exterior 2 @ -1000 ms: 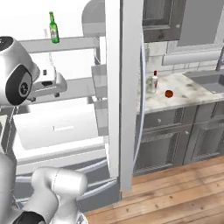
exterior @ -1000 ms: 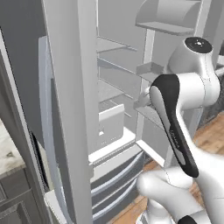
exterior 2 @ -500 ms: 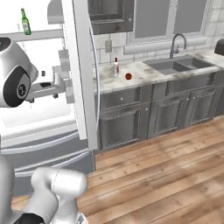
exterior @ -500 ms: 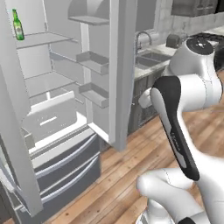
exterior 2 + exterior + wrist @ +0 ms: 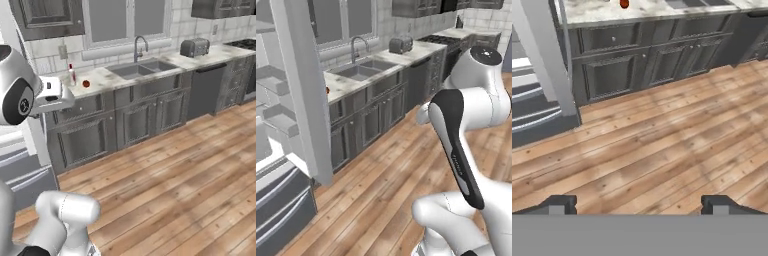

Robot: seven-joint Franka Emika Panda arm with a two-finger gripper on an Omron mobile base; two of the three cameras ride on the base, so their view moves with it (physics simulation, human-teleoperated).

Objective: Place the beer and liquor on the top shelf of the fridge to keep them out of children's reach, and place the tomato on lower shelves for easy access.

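Here the claw (image 5: 639, 205) hangs empty, fingers wide apart, over the wooden floor (image 5: 662, 150); liquor (image 5: 73, 75) and tomato (image 5: 86, 84) stand near the bench's (image 5: 115, 77) left end.

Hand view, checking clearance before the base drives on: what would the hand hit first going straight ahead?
Likely the wooden floor: the open hand looks down at bare planks, short of the grey cabinets. Depth is uncertain.
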